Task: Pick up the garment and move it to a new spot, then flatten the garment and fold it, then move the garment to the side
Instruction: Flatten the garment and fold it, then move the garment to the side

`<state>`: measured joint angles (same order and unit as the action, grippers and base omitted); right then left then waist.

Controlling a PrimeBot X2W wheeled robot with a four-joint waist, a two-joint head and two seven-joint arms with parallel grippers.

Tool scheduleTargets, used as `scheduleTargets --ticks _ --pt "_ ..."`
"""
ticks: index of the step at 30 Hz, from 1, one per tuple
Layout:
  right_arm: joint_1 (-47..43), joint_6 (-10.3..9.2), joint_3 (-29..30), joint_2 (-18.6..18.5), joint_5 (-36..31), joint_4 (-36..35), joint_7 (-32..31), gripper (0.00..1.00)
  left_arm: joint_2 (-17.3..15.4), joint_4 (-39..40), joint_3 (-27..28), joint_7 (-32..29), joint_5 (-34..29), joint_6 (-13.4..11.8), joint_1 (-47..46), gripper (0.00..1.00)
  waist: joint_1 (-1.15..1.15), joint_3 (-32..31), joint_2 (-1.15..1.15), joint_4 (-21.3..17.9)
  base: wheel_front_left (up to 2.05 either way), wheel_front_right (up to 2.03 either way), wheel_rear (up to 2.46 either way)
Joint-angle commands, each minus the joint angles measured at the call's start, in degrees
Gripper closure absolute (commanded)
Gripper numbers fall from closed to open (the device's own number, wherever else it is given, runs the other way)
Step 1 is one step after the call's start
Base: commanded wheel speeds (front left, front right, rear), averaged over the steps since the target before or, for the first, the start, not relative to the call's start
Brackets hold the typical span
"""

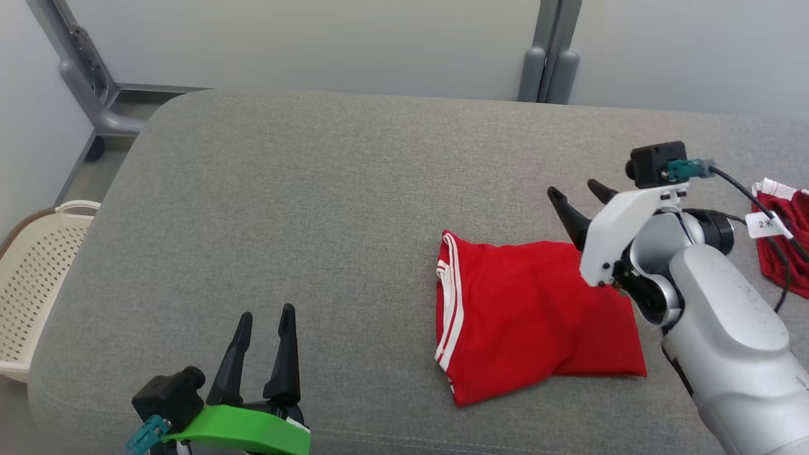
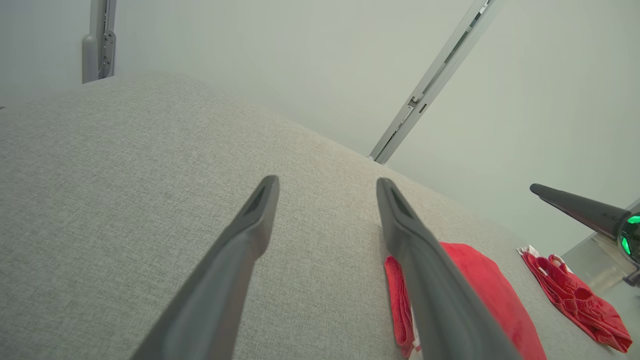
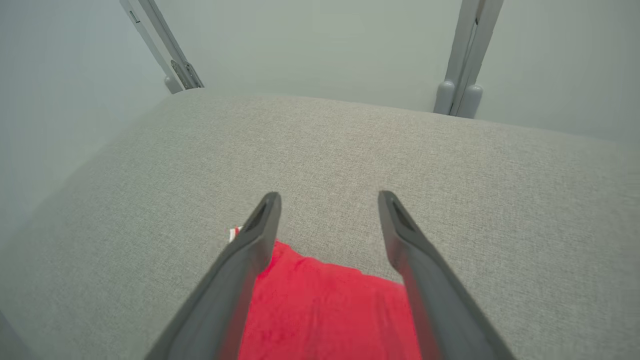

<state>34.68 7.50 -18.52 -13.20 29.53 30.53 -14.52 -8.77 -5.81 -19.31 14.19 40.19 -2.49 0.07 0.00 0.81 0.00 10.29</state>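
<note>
Left gripper (image 1: 266, 313), jaws wide, idles at seven o'clock; right gripper (image 1: 578, 193), equally wide at the folded garment's (image 1: 537, 309) far edge, should rise straight without snagging.

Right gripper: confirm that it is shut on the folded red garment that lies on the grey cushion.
Not right. The right gripper is open, its jaws spread apart with nothing clamped between them, poised over the folded red garment, which does lie on the grey cushion. The right wrist view shows this.
</note>
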Motion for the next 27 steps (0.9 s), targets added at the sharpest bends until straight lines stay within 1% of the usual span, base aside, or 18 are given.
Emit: scheduleTargets --ticks 1,10,18,27 --pt "-1.26 -0.03 0.31 -0.43 0.44 -0.26 0.15 0.0 -0.42 0.25 -0.05 0.05 -0.4 -0.14 0.38 0.0 0.0 0.04 0.0 -0.28 0.0 0.0 0.0" --pt "-10.18 -0.03 4.11 -5.56 1.98 -2.09 -1.21 0.0 -1.4 1.19 -0.77 -0.82 -1.39 -0.82 0.16 0.0 0.0 0.88 0.0 -1.22 0.0 0.0 0.0" --pt "-14.18 -0.03 5.76 -6.77 3.61 -0.92 -3.31 0.0 -2.58 2.54 -0.94 -1.65 -2.29 -1.51 -1.21 0.0 0.0 2.56 0.0 0.3 0.0 0.0 0.0" --pt "-12.94 -0.03 5.89 -6.98 5.23 3.4 -4.87 0.0 -3.55 3.67 -1.53 -2.51 -2.97 -1.92 -2.14 0.0 0.0 4.0 0.0 3.56 0.0 0.0 0.0"
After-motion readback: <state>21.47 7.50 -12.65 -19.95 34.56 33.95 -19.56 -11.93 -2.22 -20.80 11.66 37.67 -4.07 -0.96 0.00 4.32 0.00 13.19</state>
